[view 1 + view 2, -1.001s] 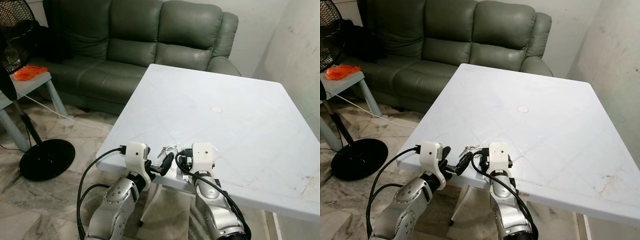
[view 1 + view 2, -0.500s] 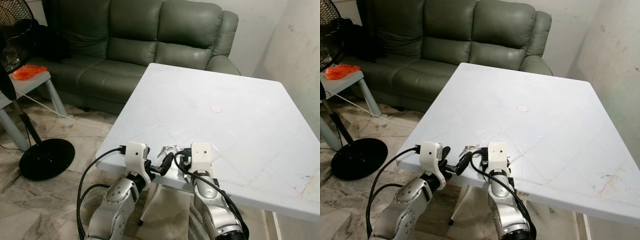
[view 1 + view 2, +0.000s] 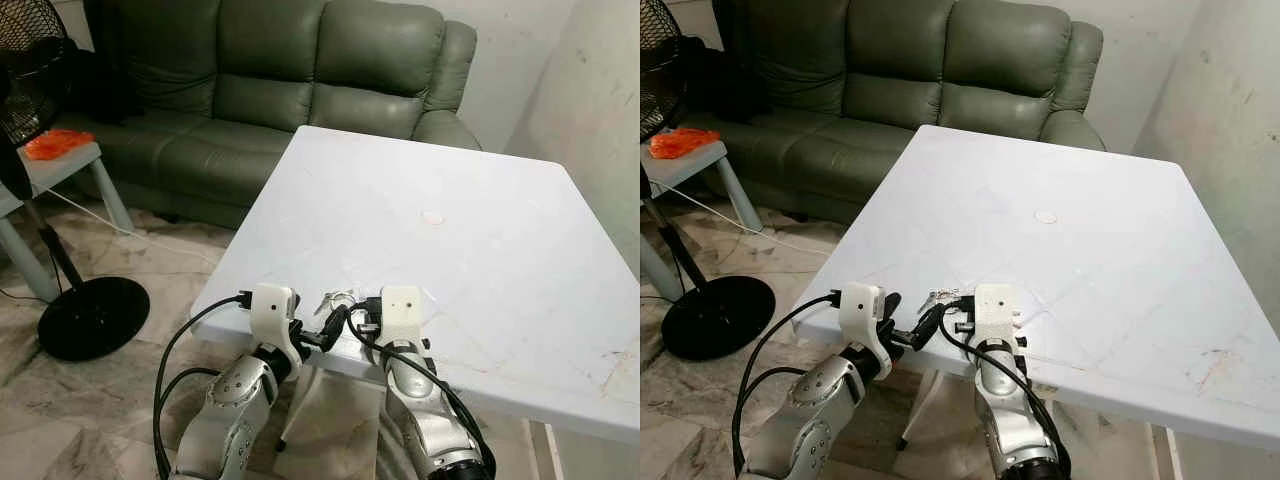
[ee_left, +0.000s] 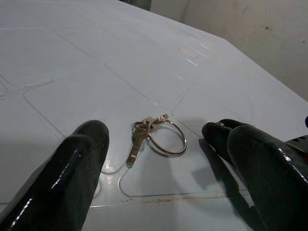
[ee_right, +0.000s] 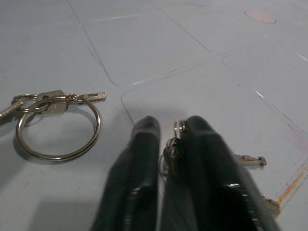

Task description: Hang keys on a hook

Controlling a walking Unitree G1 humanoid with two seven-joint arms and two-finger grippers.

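Observation:
A silver key ring with keys (image 4: 159,137) lies flat near the front edge of the white table (image 3: 450,170). It lies between my two grippers, at keys (image 3: 338,298) in the left eye view. My left gripper (image 3: 330,328) sits at the table's edge just short of the ring, open, with one finger (image 4: 82,163) on either side of it. My right gripper (image 5: 172,122) rests on the table beside the ring (image 5: 57,125). Its fingers are nearly together, pinching a small metal ring, and a small key (image 5: 250,160) sticks out beside one finger.
A green leather sofa (image 3: 300,80) stands behind the table. On the floor to the left are a black standing fan (image 3: 90,315) and a side table with an orange object (image 3: 55,145). A wall (image 3: 600,100) runs close along the right.
Almost nothing differs. My right gripper has edged slightly lower, and the key ring on the table has not moved.

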